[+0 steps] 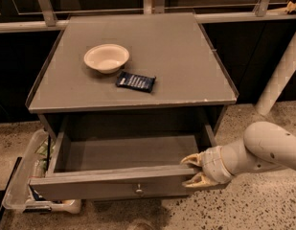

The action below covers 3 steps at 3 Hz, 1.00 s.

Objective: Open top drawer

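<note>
so the top drawer is already pulled well out from under the counter, looks basically open to me; the hand is at the right end of the drawer front, fingers parted, one over the top edge and one lower against the face; can't tell if it's actually pinching the panel or just resting there.

what I'd worry about: it's working from the corner, not the knob in the middle, so any more pull could skew the drawer and jam it on its runners; pull too far and it might come right out; a jerk could also rattle the bowl and the dark packet up top; and the clear bin on the floor sits just beside the drawer's left corner.
</note>
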Available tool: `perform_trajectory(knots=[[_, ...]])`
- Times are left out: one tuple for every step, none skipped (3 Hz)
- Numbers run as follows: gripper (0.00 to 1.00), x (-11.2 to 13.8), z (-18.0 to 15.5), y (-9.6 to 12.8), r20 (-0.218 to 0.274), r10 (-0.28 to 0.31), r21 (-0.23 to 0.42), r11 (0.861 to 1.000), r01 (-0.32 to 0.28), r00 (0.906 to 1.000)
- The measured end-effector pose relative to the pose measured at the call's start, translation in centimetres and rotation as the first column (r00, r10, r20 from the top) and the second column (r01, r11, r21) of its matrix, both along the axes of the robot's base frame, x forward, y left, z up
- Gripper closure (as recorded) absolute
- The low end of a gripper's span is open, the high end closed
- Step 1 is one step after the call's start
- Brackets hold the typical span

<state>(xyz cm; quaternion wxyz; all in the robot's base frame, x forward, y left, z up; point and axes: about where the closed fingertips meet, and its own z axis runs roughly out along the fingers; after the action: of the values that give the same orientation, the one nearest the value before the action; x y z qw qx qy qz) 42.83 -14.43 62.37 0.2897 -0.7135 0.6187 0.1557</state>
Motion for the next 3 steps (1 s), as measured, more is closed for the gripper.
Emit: perform_trajectory(knots=[[0.13,-0.1,0.0,-0.2,-0.005,-0.001,0.009,1.0,0.001,1.0],[0.15,-1.1,-0.1,0.2,-0.021,0.01,0.027,1.0,-0.009,0.9997],[0.38,-3.3,-0.3,-1.0,-0.013,0.007,0.036,0.999,-0.006,0.9999]])
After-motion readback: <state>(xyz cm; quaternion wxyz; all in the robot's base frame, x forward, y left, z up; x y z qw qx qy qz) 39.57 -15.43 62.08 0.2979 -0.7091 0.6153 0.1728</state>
